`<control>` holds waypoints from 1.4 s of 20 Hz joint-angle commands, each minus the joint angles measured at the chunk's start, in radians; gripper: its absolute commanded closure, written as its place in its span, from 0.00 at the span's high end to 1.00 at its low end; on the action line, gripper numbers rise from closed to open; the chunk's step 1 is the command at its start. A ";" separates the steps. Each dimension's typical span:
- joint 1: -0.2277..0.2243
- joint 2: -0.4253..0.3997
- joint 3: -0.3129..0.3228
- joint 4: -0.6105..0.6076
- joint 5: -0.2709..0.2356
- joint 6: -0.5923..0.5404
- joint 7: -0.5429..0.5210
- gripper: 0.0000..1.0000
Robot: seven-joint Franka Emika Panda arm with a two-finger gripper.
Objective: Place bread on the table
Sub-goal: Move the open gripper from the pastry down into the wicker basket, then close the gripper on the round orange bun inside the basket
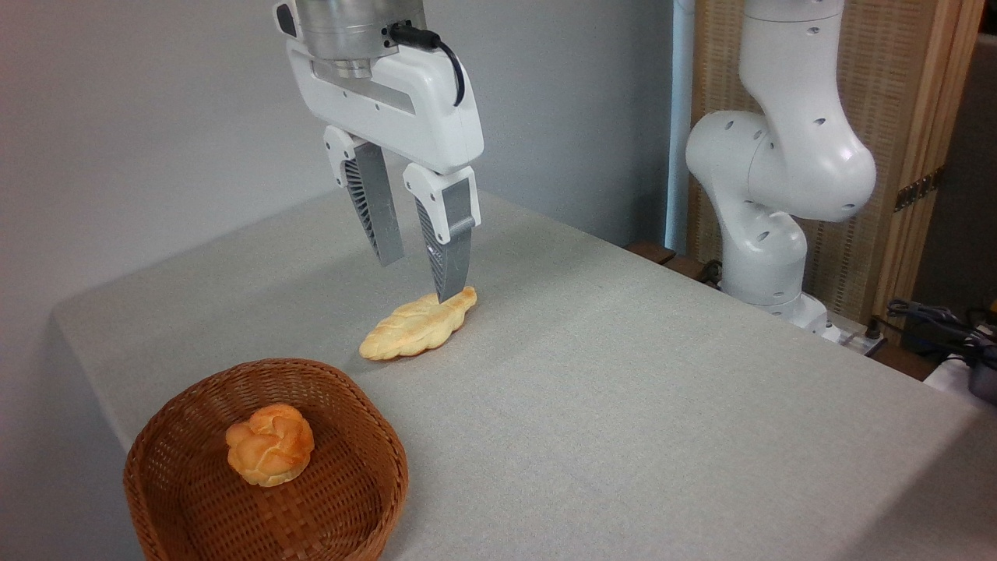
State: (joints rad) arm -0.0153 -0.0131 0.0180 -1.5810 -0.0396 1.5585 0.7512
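The bread (269,454), a small round orange-golden bun with a knotted top, lies inside the brown wicker basket (354,499) at the lower left. The table (623,405) is covered in light grey cloth. My gripper (420,279) hangs open above the table's far side, well up and to the right of the basket, with nothing between its fingers. Its front fingertip overlaps the far end of a flat braided bread in the picture.
A pale leaf-shaped braided bread (417,326) lies on the cloth just below the gripper. The arm's white base (771,195) stands behind the table's right far edge. Cables and a power strip (919,327) lie at the right.
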 commanded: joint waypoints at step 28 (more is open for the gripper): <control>-0.015 0.310 -0.147 -0.028 -0.002 0.501 0.017 1.00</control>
State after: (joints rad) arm -0.0335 0.2510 -0.1138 -1.6151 -0.0400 2.0058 0.7523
